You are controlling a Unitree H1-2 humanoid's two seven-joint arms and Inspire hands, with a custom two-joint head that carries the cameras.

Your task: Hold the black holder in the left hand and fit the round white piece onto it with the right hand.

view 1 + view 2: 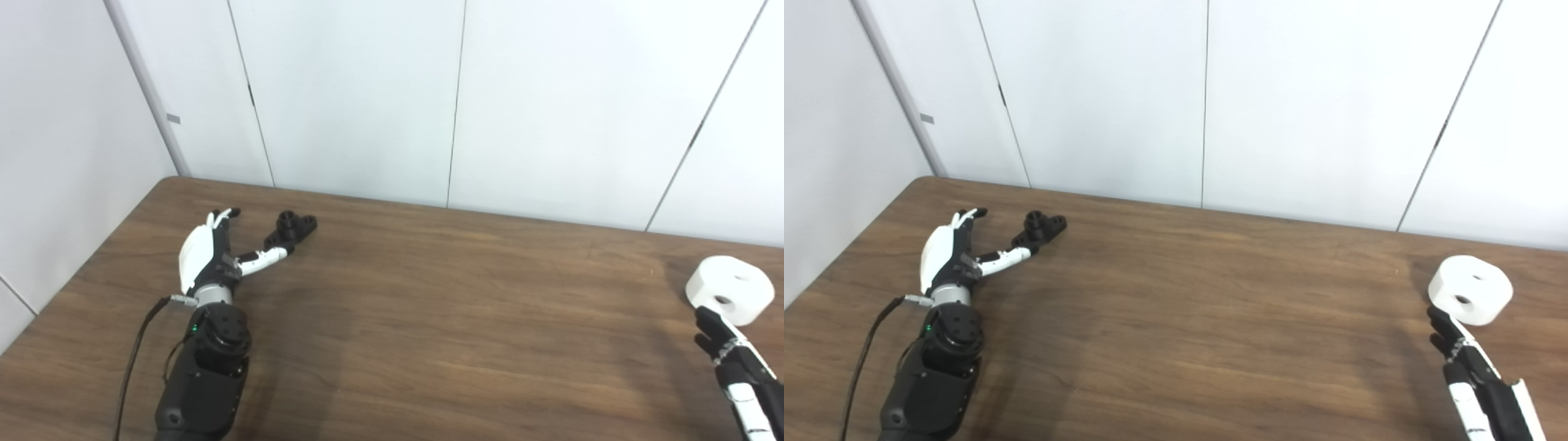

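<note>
The black holder (294, 227) lies on the wooden table (429, 294) at the far left; it also shows in the right eye view (1044, 227). My left hand (214, 257) is open just left of it, fingers stretched forward and thumb reaching out so that its tip is at the holder's near end. The round white piece (729, 290) lies at the far right, with holes in its top. My right hand (1476, 373) is open just in front of it, fingertips close to its near side, holding nothing.
White wall panels (392, 98) stand right behind the table's far edge. A black cable (136, 343) runs along my left forearm. The table's left edge runs close to my left arm.
</note>
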